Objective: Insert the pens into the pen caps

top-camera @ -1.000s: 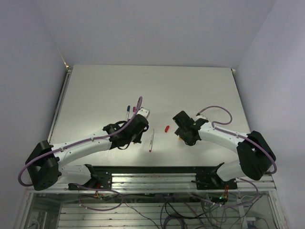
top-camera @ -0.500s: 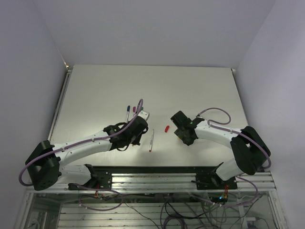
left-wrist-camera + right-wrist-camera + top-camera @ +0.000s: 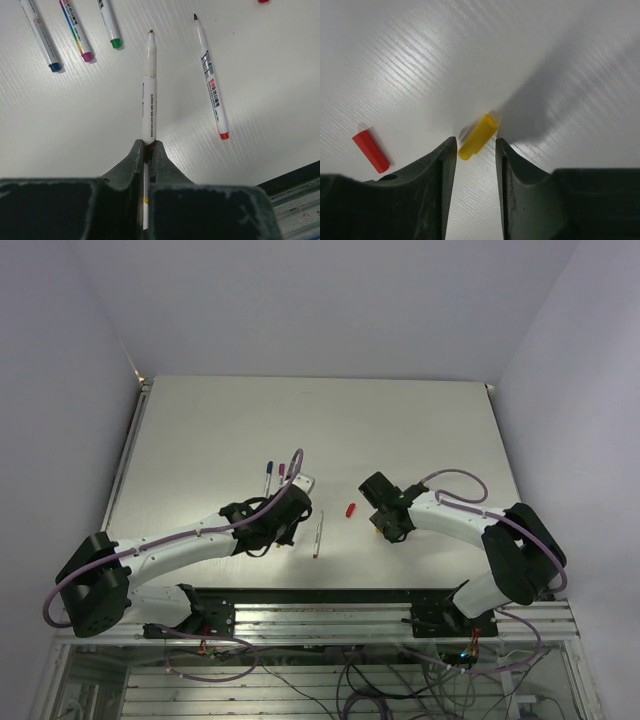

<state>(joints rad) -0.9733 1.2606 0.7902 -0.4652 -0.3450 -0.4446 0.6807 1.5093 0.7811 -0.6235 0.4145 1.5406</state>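
My left gripper (image 3: 148, 145) is shut on a pale pen (image 3: 150, 95) with a yellow band, its bare tip pointing away just above the table. Three capped pens lie beyond it: blue-ended (image 3: 41, 36), magenta-ended (image 3: 75, 32) and green-ended (image 3: 110, 24). An uncapped red-ended pen (image 3: 212, 82) lies to the right, also in the top view (image 3: 318, 534). My right gripper (image 3: 475, 141) is open, its jaws low on either side of the yellow cap (image 3: 479, 135) lying on the table. A red cap (image 3: 370, 150) lies to its left, seen from above too (image 3: 350, 509).
The pale table (image 3: 400, 430) stretches far behind both arms. The left gripper (image 3: 285, 512) and right gripper (image 3: 385, 512) sit near the table's front edge, about two to three hands' widths apart, with the red cap and red-ended pen between them.
The right arm has shifted slightly, its forearm drawing in toward the yellow cap. The left arm has hardly moved and still holds its pen.
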